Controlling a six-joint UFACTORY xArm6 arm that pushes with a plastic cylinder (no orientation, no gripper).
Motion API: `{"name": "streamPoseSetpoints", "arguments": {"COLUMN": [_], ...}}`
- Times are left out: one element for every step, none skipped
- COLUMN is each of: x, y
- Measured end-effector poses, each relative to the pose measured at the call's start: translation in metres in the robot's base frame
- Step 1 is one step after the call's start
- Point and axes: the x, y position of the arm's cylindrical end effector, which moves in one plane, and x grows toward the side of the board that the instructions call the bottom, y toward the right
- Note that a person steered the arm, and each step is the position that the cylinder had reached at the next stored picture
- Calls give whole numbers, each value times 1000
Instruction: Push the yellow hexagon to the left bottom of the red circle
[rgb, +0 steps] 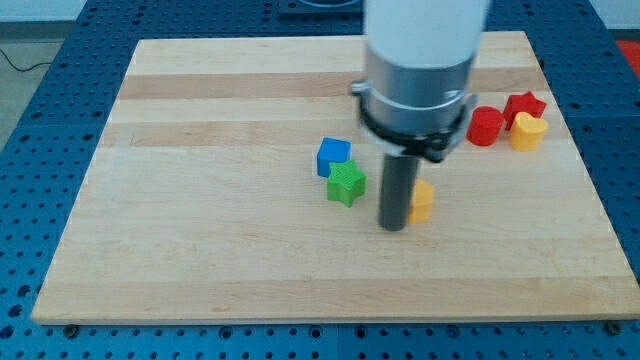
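Pincer: we carry none; our arm ends in a straight dark rod, so nothing is held or clasped, and the rod only touches things from the side.
Tip: my tip (394, 227) rests on the desk (200, 250), a little right of the middle, pressed against the left side of the yellow hexagon.
Yellow hexagon: the yellow hexagon (423, 200) sits just right of the rod, partly hidden by it, well down and to the left of the red circle.
Red circle: the red circle (486, 126) stands near the view's right edge of the desk, in its upper part.
Neighbours of the red circle: a red star (525, 104) and a yellow heart (528, 131) sit just to its right, close together.
Left of the rod: a blue cube (334, 155) and a green star (346, 183) just below it, touching or nearly so.
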Motion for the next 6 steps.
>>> {"name": "streamPoseSetpoints", "arguments": {"x": [-15, -6, 15, -3, -55, -70], "y": [33, 35, 38, 48, 54, 63]}}
